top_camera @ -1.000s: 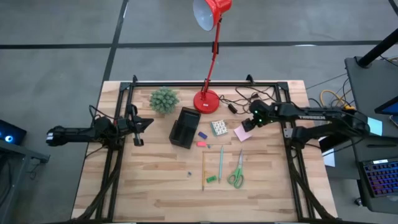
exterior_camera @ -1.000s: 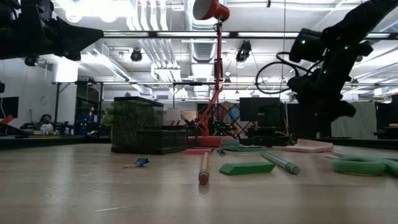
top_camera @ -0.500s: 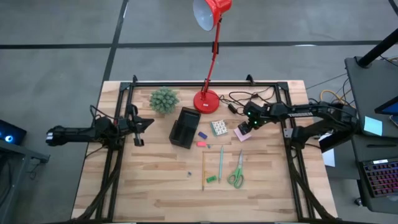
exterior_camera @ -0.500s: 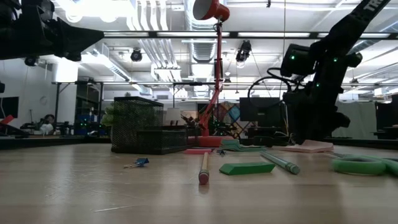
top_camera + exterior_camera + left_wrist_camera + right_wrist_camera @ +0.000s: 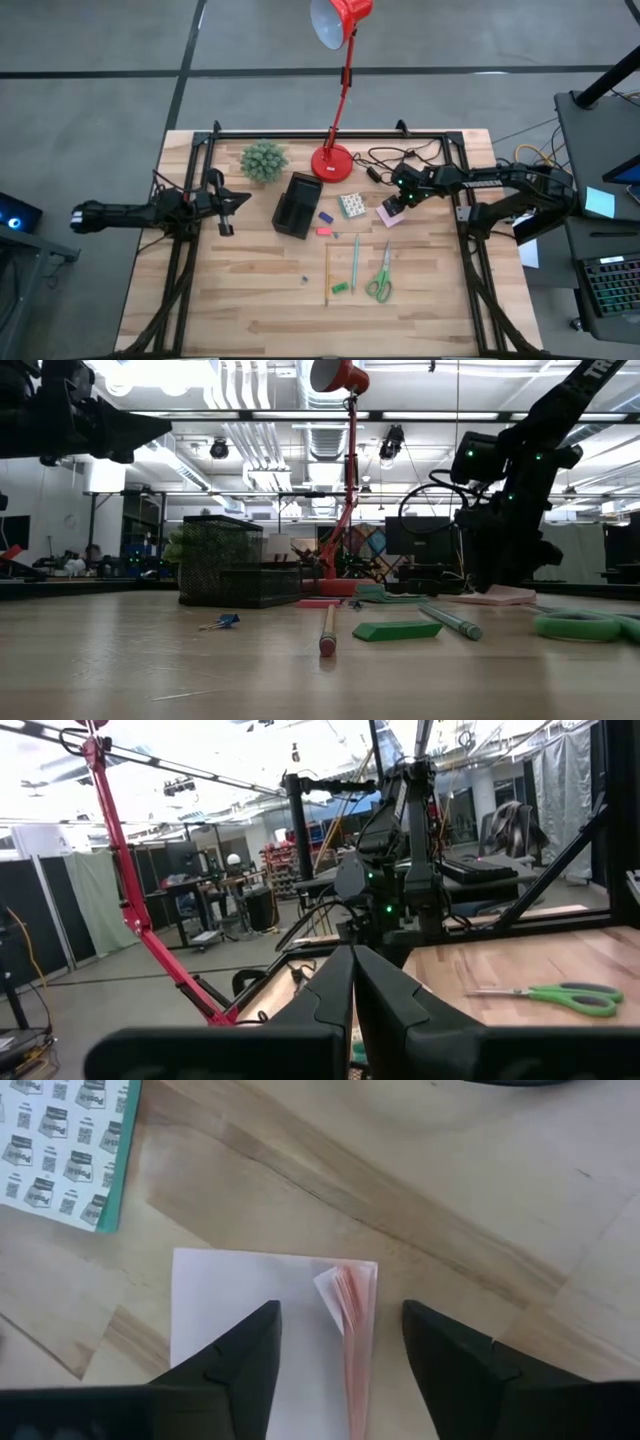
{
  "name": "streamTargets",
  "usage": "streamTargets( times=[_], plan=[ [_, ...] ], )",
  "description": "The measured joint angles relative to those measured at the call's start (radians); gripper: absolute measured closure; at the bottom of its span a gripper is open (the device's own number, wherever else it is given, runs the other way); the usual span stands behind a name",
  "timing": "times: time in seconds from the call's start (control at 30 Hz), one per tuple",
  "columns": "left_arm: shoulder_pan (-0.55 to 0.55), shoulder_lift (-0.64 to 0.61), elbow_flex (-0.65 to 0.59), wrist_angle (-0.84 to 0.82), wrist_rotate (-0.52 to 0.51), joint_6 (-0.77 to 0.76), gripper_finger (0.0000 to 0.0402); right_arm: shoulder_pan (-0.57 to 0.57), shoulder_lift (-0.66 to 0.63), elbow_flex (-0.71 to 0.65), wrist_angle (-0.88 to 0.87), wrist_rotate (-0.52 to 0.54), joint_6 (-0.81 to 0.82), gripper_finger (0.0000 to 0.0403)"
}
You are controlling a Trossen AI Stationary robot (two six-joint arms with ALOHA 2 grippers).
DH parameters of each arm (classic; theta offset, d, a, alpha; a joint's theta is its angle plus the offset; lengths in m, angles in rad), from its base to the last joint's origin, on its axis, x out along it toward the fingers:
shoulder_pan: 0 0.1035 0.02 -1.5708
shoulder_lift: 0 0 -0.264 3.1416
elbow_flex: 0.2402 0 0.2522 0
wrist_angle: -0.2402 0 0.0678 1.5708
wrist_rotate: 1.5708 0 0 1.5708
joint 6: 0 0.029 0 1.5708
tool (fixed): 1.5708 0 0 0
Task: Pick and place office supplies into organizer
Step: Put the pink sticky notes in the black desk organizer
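Nearest the low camera a yellow pencil (image 5: 327, 630) lies end-on, its round pink eraser tip forward, with a flat green wedge-shaped piece (image 5: 397, 630) beside it and a small blue clip (image 5: 222, 622) off to one side. A slim green pen (image 5: 354, 262) lies parallel to the pencil, and green-handled scissors (image 5: 380, 273) with smooth plastic loops rest next to it. The bench (image 5: 250, 300) is pale butcher-block wood in narrow glued strips with visible grain.

Farther in, the pink sticky-note pad (image 5: 270, 1330) lies flat, its top sheet pale, its stacked edges pink and one corner curled up. The right gripper (image 5: 340, 1345) stands directly over it, jaws spread wide astride the pad's curled edge and not clenched on it; whether their tips touch the paper is hard to say. Just beside the pad is the white dotted pad (image 5: 351, 205) with a green edge. The organizer (image 5: 297, 205), a black rectangular mesh box, stands near the bench's middle with small blue and pink pieces next to it.

The left gripper (image 5: 225, 200) hangs at the bench's left edge, jaws pressed together on nothing.

At the back stand a spiky green plant (image 5: 263, 160) and a glossy red desk lamp (image 5: 337, 90). Beyond is a grey floor; the room shows ceiling ducts, strip lights and monitors.
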State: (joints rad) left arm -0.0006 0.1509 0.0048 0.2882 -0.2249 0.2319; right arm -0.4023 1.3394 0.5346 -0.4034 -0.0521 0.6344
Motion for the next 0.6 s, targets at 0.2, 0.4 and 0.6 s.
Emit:
streamTargets(
  times=[0.2, 0.4, 0.6],
  plan=[
    [0.000, 0.004, 0.000, 0.000, 0.000, 0.000, 0.0402, -0.001, 0.004, 0.000, -0.004, 0.004, 0.000, 0.0264],
    [0.000, 0.004, 0.000, 0.000, 0.000, 0.000, 0.0402, 0.001, 0.006, -0.001, 0.000, -0.030, 0.001, 0.0323],
    [0.000, 0.004, 0.000, 0.000, 0.000, 0.000, 0.0402, 0.001, 0.005, -0.001, 0.000, -0.042, -0.015, 0.0384]
  ],
)
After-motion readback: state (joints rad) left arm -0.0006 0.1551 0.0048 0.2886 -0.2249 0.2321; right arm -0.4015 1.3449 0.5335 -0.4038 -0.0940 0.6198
